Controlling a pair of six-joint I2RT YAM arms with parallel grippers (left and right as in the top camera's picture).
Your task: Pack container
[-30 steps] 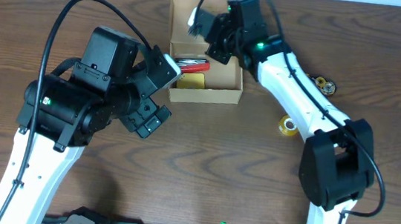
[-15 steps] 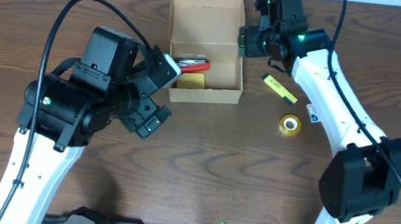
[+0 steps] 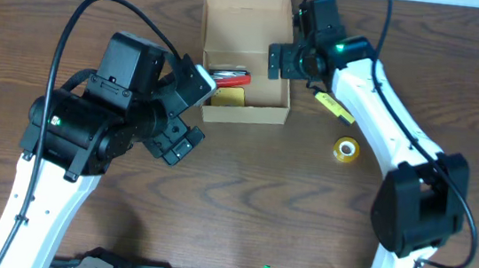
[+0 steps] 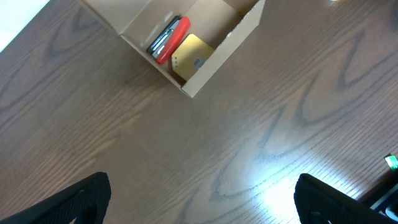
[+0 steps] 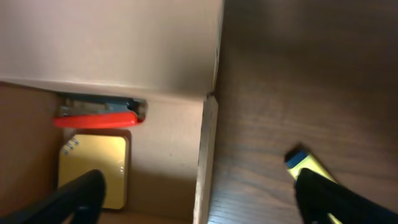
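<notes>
The container (image 3: 240, 109) is a tan cardboard box with its flap lid (image 3: 246, 19) laid open at the back. In it lie a red and black stapler-like item (image 3: 228, 77) and a yellow pad (image 3: 228, 95). My right gripper (image 3: 293, 61) is open and straddles the box's right wall (image 5: 205, 155), one finger over the inside and one over the table. The right wrist view shows the red item (image 5: 96, 118) and the yellow pad (image 5: 93, 168). My left gripper (image 3: 178, 144) hangs open over bare table, in front and left of the box (image 4: 214, 59), holding nothing.
A yellow highlighter (image 3: 336, 107) lies on the table just right of the box, close to my right finger (image 5: 336, 199). A roll of yellow tape (image 3: 345, 149) sits farther to the front right. The table is dark wood.
My right gripper, shut over the box a second ago, has opened. It swung out right of the box, then came back to the right wall. The left arm has not moved.
</notes>
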